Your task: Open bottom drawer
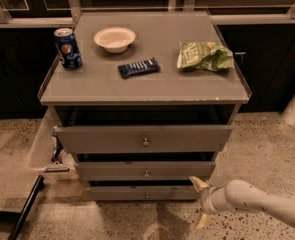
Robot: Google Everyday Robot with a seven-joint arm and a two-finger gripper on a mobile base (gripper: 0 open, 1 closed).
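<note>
The grey cabinet [144, 91] has three drawers. The bottom drawer [122, 192] is the lowest and shortest front, with a small round knob [147, 195] at its centre. It stands slightly out from the cabinet. My gripper [200, 202] is low at the right, just off the right end of the bottom drawer and below the middle drawer [112, 170]. Its fingers [196, 183] are spread open and hold nothing. The white arm [267, 204] comes in from the lower right.
On the cabinet top are a blue soda can [67, 48], a white bowl [115, 38], a dark snack bar [139, 67] and a green chip bag [205, 55]. The top drawer [102, 138] is ajar. A clear bin stands at the cabinet's left. The floor is speckled.
</note>
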